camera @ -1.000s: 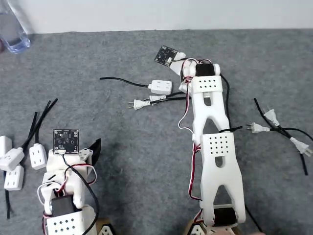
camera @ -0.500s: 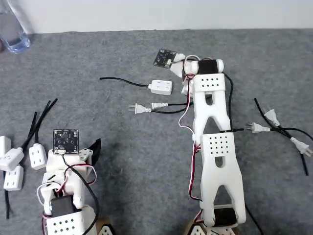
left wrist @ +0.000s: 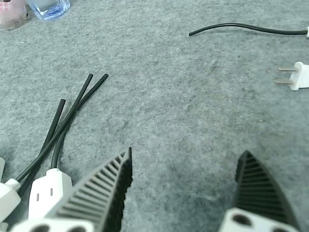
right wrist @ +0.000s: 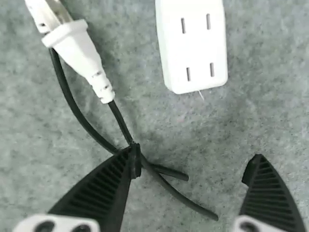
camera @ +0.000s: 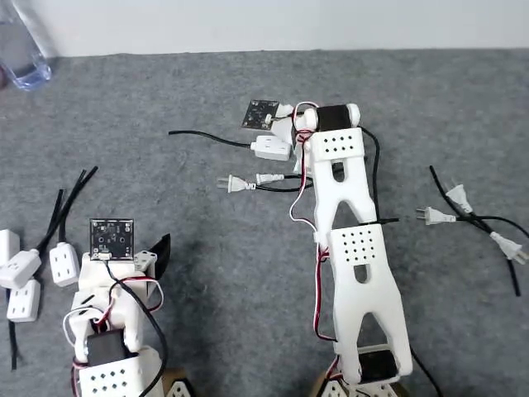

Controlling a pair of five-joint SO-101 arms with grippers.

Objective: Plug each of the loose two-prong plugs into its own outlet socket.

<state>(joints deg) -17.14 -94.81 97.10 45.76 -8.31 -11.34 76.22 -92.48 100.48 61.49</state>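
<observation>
Plug and socket block lie side by side, not touching, on the grey bench just ahead of the right fingers, which stand wide open and empty. The left fingers gape too, holding nothing, near more socket blocks. Other loose plugs lie well off to the right.

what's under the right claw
The open right claw hangs over the grey mat, with an outlet and a plug whose black cord crosses beneath it. In the high view the arm covers part of that cord.
</observation>
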